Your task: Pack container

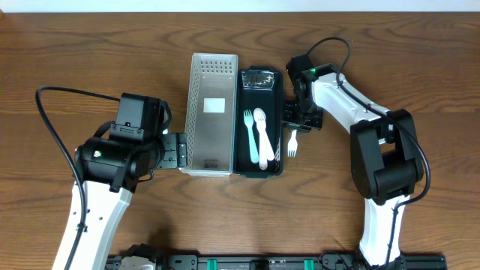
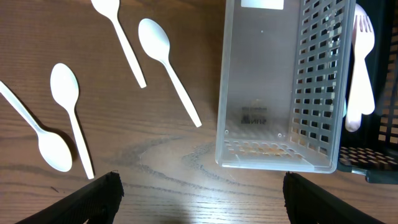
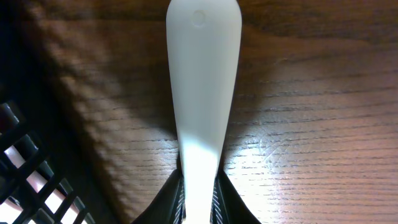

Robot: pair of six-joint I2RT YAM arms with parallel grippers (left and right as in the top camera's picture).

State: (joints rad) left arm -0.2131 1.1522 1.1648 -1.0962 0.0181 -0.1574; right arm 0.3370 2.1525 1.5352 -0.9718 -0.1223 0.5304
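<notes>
While the left gripper gapes, the right gripper pinches a white fork.

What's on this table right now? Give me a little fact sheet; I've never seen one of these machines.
Clear bin: perforated clear bin, mid-table, nothing seen inside
Black basket: black basket, touching the clear bin's side
In the basket: packed fork and packed spoon
Loose items: four white spoons on the table by the clear bin
Left gripper: left gripper, open, holding nothing, beside the clear bin
Right gripper: right gripper, shut on a white fork just outside the black basket
Fork lifted or resting: cannot tell
</notes>
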